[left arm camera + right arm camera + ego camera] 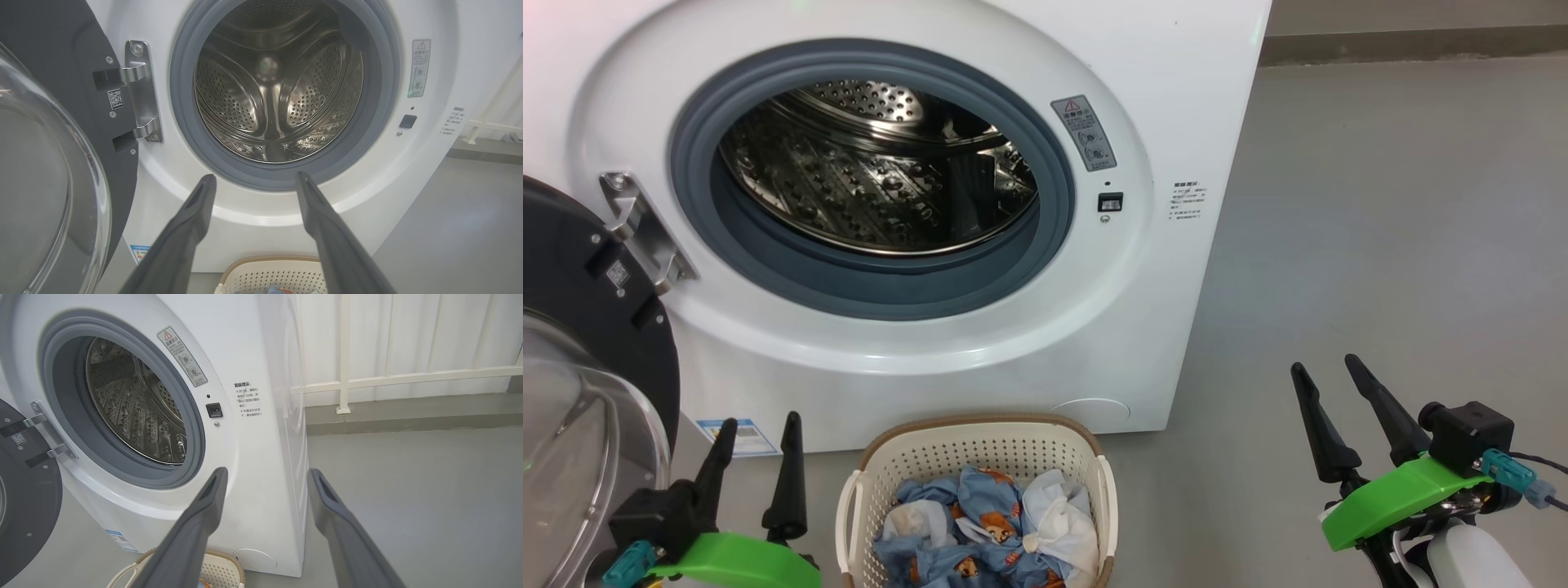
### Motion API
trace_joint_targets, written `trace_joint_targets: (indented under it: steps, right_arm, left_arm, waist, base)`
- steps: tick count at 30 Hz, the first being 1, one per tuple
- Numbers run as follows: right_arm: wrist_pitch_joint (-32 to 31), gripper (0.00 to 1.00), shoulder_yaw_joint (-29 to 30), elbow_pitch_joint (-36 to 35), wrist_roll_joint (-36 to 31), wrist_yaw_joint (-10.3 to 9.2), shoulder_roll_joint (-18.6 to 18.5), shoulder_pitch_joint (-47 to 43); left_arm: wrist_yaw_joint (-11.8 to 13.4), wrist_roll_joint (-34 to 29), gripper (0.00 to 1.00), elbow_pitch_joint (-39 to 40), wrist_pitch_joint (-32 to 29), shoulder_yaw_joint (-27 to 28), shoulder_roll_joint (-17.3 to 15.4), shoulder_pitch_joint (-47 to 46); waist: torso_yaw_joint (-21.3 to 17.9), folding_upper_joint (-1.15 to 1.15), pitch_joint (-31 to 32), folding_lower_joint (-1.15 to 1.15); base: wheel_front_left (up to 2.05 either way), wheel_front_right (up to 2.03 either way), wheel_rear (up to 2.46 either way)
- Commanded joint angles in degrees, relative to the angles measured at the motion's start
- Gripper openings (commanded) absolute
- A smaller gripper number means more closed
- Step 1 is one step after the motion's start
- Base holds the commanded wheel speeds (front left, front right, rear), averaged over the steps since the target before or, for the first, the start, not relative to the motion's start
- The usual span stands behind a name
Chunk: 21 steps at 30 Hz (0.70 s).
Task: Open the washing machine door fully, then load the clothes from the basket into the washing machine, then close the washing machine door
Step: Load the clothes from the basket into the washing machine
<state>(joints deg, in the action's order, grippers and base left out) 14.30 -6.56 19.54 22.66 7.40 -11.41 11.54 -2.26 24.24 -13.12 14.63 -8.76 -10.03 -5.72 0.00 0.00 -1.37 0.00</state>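
A: Where is the load sitting?

B: All the clothes (980, 523) lie in the basket (980, 445). It stands on the floor (1380, 245) directly in front of the washing machine (1143, 245), just below its round opening. I can't tell whether it touches the front panel.

A: What do they look like?

B: They're a crumpled heap of soft blue fabric printed with small orange-brown cartoon figures. A plain white cloth (1054, 523) is bunched on the side of the heap away from the machine's hinge (637, 224). The folds stand up loosely, so I'd judge there are plenty of ridges to pinch.

A: And the door?

B: The washing machine door (580, 278) hangs out from that hinge, on the robot's left of the opening. Its dark inner face and bulging glass bowl (572, 457) are turned towards the robot. It looks far enough round to leave the grey gasket (849, 286) and the mouth unobstructed. The steel drum (874, 171) behind it shows bare perforated metal with nothing in it.

A: Why are the arms parked like that?

B: This is only my reading. The left fingers (786, 474) are spread wide and hold nothing, and they hover in front of the machine between the door and the basket. The right fingers (1319, 425) are just as wide and empty, out past the machine's far corner over bare floor. With one arm on each side of the basket, the path from the basket up to the drum is free. Loading looks not yet begun.
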Motion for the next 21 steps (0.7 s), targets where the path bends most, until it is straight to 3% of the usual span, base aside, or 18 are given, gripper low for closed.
trace_joint_targets:
  steps: [1, 21]
  right_arm:
    - [0.7, 1.0, -1.1, -1.3, -0.7, 0.09, -0.5, 0.7]
    - [0.7, 1.0, -0.4, -1.8, -1.3, 0.09, 0.3, 1.1]
  left_arm:
    - [0.4, 0.5, 1.0, 1.2, 0.2, 1.9, -1.6, -1.5]
    - [0.5, 0.3, 1.0, 0.8, 0.3, 1.1, -1.9, -2.2]
  waist:
    - [0.0, 0.0, -0.2, 0.0]
    - [-0.9, 0.0, -2.5, 0.0]
  base:
    - [0.0, 0.0, 0.0]
    - [0.0, 0.0, 0.0]
